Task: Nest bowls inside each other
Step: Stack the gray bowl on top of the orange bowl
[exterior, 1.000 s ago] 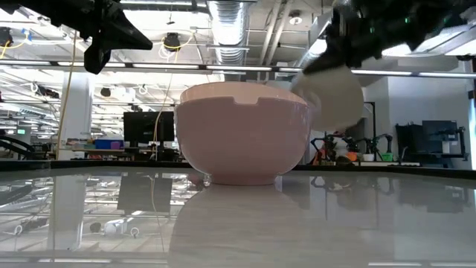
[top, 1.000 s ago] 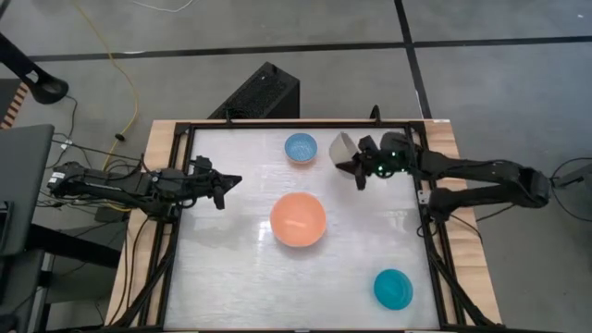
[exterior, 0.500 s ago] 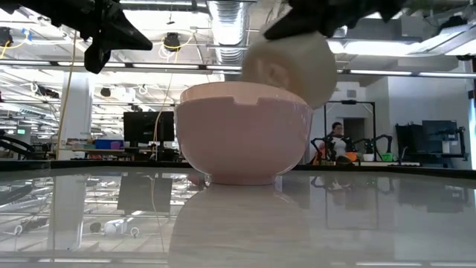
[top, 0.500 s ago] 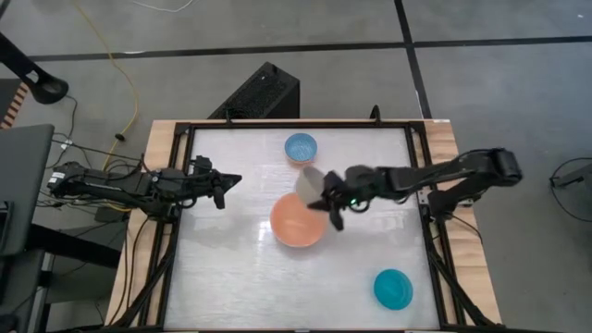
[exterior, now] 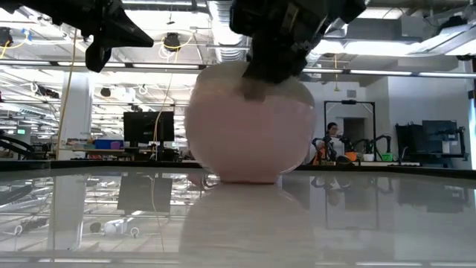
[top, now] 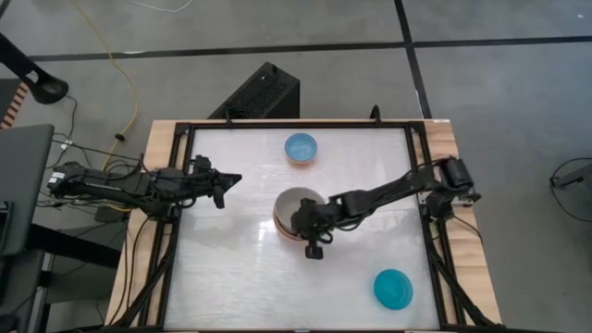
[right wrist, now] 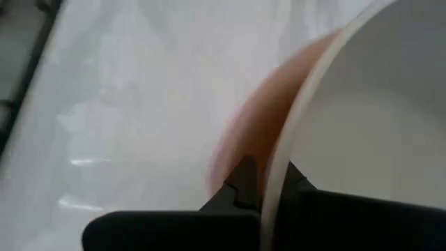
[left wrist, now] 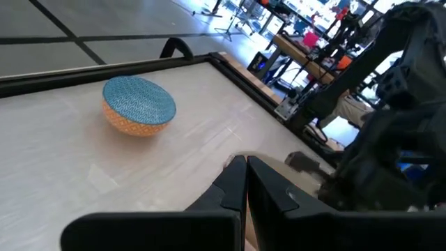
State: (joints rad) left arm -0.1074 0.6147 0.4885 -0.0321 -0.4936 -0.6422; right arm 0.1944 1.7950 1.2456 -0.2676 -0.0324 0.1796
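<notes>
A large orange-pink bowl [top: 282, 228] stands mid-table. A pale beige-grey bowl [top: 296, 207] sits in its mouth, mouth up, with my right gripper [top: 311, 225] shut on it. In the low view the pale bowl [exterior: 223, 82] rises above the orange-pink bowl [exterior: 249, 141], under the right gripper [exterior: 269, 68]. A small light blue bowl [top: 300, 147] rests on its base near the far edge. A teal-blue bowl [top: 393, 289] stands at the near right. My left gripper [top: 228, 180] hovers shut at the left, touching nothing. My right gripper pinches the pale bowl's rim [right wrist: 277, 178] on the side toward the table's near edge, one finger [right wrist: 240, 183] outside the wall and the other inside. The fingers slant down from the table's right. The bowl sits inside the orange-pink bowl [right wrist: 251, 129]. Whether its base rests there is hidden.
The black frame [top: 427, 213] borders the white tabletop. Bare tabletop lies at the near left and between the centre bowls and the teal-blue bowl. The left wrist view shows the light blue bowl [left wrist: 139, 104] and the right arm [left wrist: 390, 139] beyond my left fingers.
My right gripper has swept from the far right toward the table's middle and down, rolling as it went. The pale bowl, first held on its side in the air, has turned mouth up and gone into the orange-pink bowl, which has stayed put.
</notes>
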